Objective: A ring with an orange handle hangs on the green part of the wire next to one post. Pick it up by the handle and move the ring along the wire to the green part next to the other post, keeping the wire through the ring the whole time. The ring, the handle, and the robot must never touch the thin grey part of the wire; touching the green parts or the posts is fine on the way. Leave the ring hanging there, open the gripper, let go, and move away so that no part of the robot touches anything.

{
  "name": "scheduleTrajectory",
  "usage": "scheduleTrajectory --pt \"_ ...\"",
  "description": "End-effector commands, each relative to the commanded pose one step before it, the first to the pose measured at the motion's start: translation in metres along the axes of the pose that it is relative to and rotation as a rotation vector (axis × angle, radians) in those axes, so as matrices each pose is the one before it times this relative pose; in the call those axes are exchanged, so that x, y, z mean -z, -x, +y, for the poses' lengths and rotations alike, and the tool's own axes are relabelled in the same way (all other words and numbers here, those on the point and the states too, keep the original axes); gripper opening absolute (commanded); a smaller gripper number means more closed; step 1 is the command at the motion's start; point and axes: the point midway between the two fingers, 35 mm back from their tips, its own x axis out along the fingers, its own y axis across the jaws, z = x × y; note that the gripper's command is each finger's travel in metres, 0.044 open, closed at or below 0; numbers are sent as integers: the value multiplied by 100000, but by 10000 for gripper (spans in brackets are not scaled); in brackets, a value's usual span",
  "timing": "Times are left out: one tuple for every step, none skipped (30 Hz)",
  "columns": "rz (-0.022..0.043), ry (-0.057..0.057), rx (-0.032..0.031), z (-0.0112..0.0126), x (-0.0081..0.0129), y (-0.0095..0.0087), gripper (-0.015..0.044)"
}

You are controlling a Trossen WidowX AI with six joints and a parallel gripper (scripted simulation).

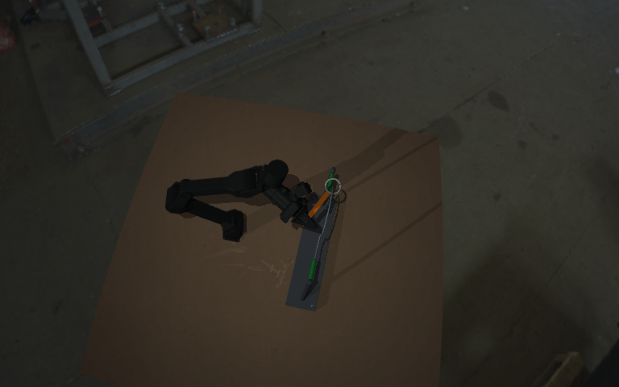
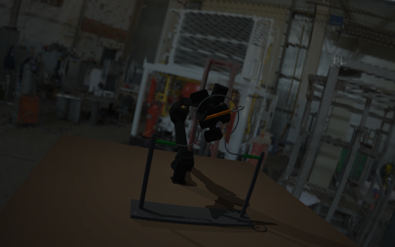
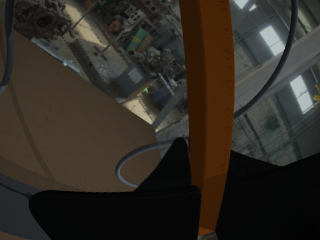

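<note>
While the black arm [image 2: 180,137] stands behind the wire frame, its gripper [image 2: 214,116] is clamped nearly shut on the orange handle [image 2: 216,113], high above the brown table [image 2: 72,189]. That handle is a slim, flat, bright orange bar; in the wrist view it [image 3: 208,94] runs straight up toward 12 o'clock from between the dark fingers. At its far end sits the ring [image 2: 237,108], a thin pale grey hoop that lies at about 2 o'clock from the gripper in the exterior view. From above, the ring [image 1: 332,185] shows as a small light circle, with the handle [image 1: 319,204] slanting away from it toward 7 o'clock into the gripper [image 1: 306,218].

The wire [image 2: 216,97] is a thin grey line curling in a large loop around the gripper, and the ring sits up on the loop's right-hand side; whether they touch cannot be told. Short green sections [image 2: 251,156] lie beside the two dark posts [image 2: 251,186], well below the ring. Both posts rise from a flat dark grey base plate [image 2: 174,214].
</note>
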Motion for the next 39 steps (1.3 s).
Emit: scheduleTrajectory --pt "-378 4734 2534 -185 78 5 -150" --pt "-155 1193 631 -53 1 -7 -150" --pt "-155 1194 631 -53 0 -7 -150" --pt "-154 1194 631 -53 -1 -6 -150" --pt "-154 1193 631 -53 -2 -6 -150" --pt "-154 1193 631 -53 -1 -6 -150" --pt "-153 1194 631 -53 1 -7 -150" --pt "-153 1194 631 -53 0 -7 -150" --pt "-153 1194 631 -53 -1 -6 -150" --pt "-153 1194 631 -53 -2 -6 -150" --pt "-152 1194 631 -53 -1 -6 -150" --pt "-152 1194 631 -53 1 -7 -150" --pt "-152 1195 631 -53 0 -7 -150" --pt "-152 1195 631 -53 -1 -6 -150" --pt "-151 1194 631 -53 -2 -6 -150" --pt "-151 1194 631 -53 -1 -6 -150" --pt "-151 1195 631 -53 1 -7 -150" --pt "-151 1195 631 -53 0 -7 -150" --pt "-151 1195 631 -53 -1 -6 -150" --pt "-150 1195 631 -53 -2 -6 -150" --pt "-150 1195 631 -53 -1 -6 -150" --pt "-150 1195 632 -53 1 -7 -150" --pt "-150 1195 632 -53 0 -7 -150" --pt "-149 1195 632 -53 -1 -6 -150" --pt "-149 1195 632 -53 -2 -6 -150" --pt "-149 1195 632 -53 -1 -6 -150" --pt "-149 1195 632 -53 1 -7 -150" --pt "-149 1196 632 -53 0 -7 -150" --pt "-148 1196 632 -53 -1 -6 -150" --pt "-148 1196 632 -53 -2 -6 -150" --pt "-148 1196 632 -53 -1 -6 -150" --pt "-147 1196 632 -53 1 -7 -150" --pt "-147 1196 632 -53 0 -7 -150" --pt "-147 1196 633 -53 -1 -6 -150" --pt "-147 1196 633 -53 -2 -6 -150" --pt "-146 1196 633 -53 -1 -6 -150" --pt "-146 1196 633 -53 1 -7 -150" --pt "-146 1197 633 -53 0 -7 -150" --pt "-146 1197 633 -53 -1 -6 -150"
